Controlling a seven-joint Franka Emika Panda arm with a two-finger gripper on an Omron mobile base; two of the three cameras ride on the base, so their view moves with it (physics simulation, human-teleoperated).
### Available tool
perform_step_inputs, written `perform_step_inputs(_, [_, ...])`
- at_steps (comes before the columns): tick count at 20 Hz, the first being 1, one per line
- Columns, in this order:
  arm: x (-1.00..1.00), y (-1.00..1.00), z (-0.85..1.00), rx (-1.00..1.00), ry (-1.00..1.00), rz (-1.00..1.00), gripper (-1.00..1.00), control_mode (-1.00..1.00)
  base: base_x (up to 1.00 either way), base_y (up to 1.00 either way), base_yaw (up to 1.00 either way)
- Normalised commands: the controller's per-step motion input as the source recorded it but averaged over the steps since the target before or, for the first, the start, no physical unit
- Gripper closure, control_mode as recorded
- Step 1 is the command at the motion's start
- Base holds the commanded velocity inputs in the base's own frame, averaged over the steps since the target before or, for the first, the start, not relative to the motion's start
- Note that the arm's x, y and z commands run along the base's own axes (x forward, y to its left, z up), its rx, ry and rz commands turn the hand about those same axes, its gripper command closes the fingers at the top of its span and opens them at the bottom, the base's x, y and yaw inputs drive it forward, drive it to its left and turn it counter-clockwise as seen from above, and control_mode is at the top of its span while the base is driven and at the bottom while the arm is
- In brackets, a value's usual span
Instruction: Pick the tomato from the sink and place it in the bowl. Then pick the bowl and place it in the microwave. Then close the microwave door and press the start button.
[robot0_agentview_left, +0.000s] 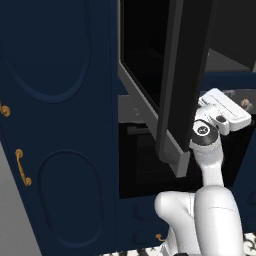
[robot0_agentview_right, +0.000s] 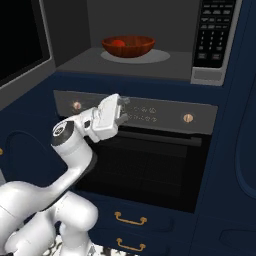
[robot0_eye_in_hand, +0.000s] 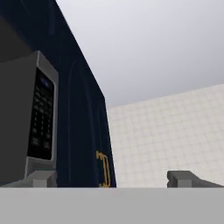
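Fingers (robot0_eye_in_hand: 43, 179) wide apart, empty

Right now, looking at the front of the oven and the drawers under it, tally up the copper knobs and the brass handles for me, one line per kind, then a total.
Copper knobs on the oven panel: 2
Brass handles on the drawers below the oven: 2
Total: 4

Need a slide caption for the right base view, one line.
Tomato in the bowl inside the open microwave; open gripper hovers below, before the oven.
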Motion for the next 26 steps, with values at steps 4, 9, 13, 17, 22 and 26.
perform_step_inputs(4, [-0.44,1.0,0.0,-0.07,-0.03,-0.2,-1.0,-1.0,0.0,0.0,0.0])
perform_step_inputs(9, [-0.3,1.0,0.0,-0.09,0.0,-0.21,-1.0,-1.0,0.0,0.0,0.0])
perform_step_inputs(13, [-0.16,1.0,0.0,-0.1,0.0,-0.12,-1.0,-1.0,0.0,0.0,0.0])
perform_step_inputs(17, [-0.22,1.0,0.0,-0.03,-0.01,-0.06,-1.0,-1.0,0.0,0.0,0.0])
perform_step_inputs(22, [-0.14,1.0,0.0,0.0,-0.04,-0.01,-1.0,-1.0,0.0,0.0,0.0])
perform_step_inputs(26, [0.0,0.98,-0.16,0.0,-0.1,0.02,-1.0,-1.0,0.0,0.0,0.0])
